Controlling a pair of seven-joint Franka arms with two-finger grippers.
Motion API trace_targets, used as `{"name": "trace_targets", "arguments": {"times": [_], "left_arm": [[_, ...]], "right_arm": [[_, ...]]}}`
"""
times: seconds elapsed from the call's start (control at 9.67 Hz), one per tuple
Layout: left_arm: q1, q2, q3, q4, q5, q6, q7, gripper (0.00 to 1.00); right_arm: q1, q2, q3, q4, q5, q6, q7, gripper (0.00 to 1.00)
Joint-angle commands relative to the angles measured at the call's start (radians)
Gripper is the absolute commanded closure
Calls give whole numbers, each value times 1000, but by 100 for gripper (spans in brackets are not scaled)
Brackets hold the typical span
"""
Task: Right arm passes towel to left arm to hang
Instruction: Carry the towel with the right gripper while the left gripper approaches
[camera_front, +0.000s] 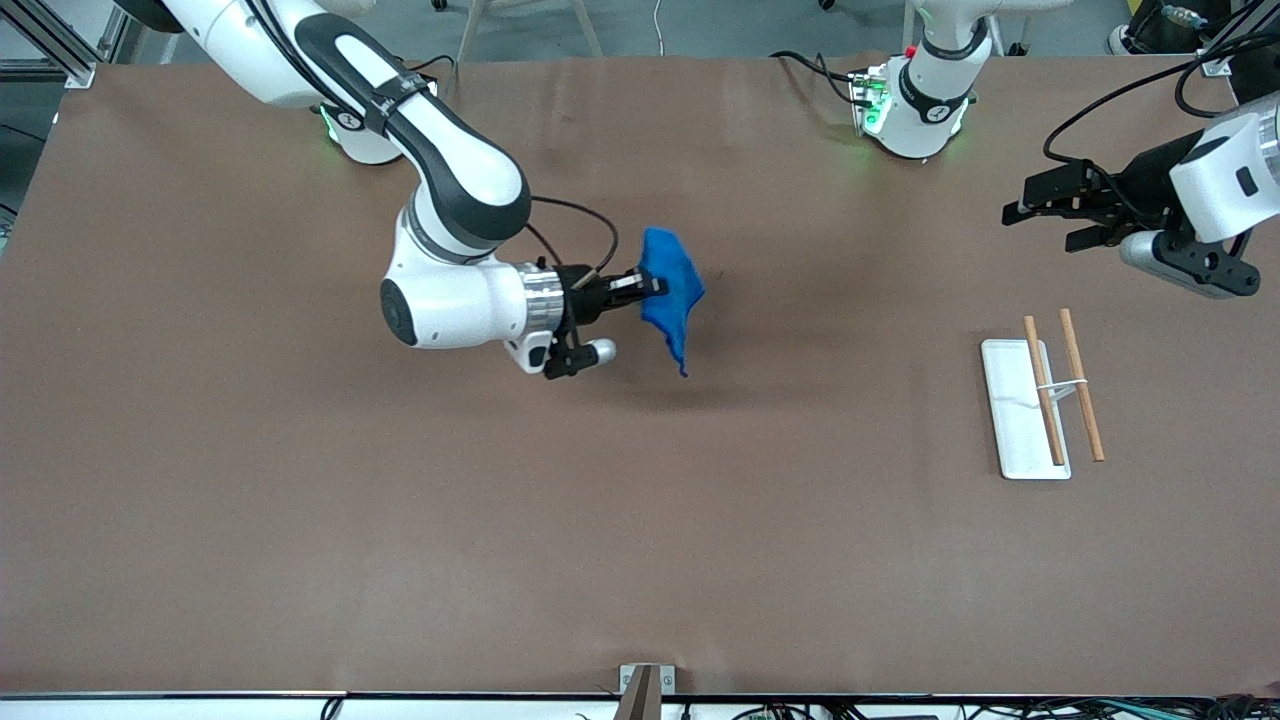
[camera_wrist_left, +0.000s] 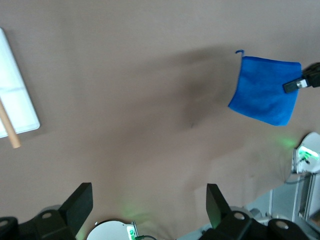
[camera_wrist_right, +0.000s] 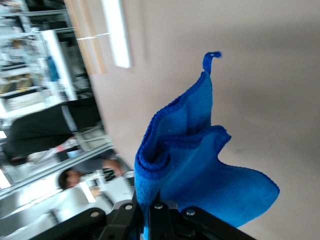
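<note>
The bright blue towel (camera_front: 668, 296) hangs in the air over the middle of the table, pinched at one edge by my right gripper (camera_front: 652, 286), which is shut on it. In the right wrist view the towel (camera_wrist_right: 200, 165) bunches up out of the jaws, its loop (camera_wrist_right: 211, 59) sticking out at one corner. My left gripper (camera_front: 1035, 214) hovers open with nothing in it over the left arm's end of the table, well apart from the towel. In the left wrist view its two fingers (camera_wrist_left: 80, 205) stand wide, and the towel (camera_wrist_left: 265, 90) shows farther off.
A white rack base (camera_front: 1020, 408) with two wooden rods (camera_front: 1082, 397) lies on the brown table (camera_front: 300, 520) at the left arm's end, nearer the front camera than the left gripper. The two arm bases (camera_front: 915, 105) stand along the table's edge farthest from the front camera.
</note>
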Motion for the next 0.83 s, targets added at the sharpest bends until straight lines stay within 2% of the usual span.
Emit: {"name": "trace_targets", "arguments": {"times": [0.0, 0.31, 0.52, 0.72], "left_arm": [[10, 14, 20, -97, -99, 0, 167, 0], [10, 78, 40, -224, -300, -3, 289, 0], [4, 150, 38, -278, -461, -7, 338, 0], [0, 184, 35, -323, -581, -7, 385, 0]], "right_arm": [[19, 62, 32, 98, 145, -10, -17, 99], [52, 79, 53, 133, 422, -12, -103, 99], [63, 82, 56, 147, 516, -15, -164, 99], [108, 100, 55, 173, 678, -13, -261, 99]]}}
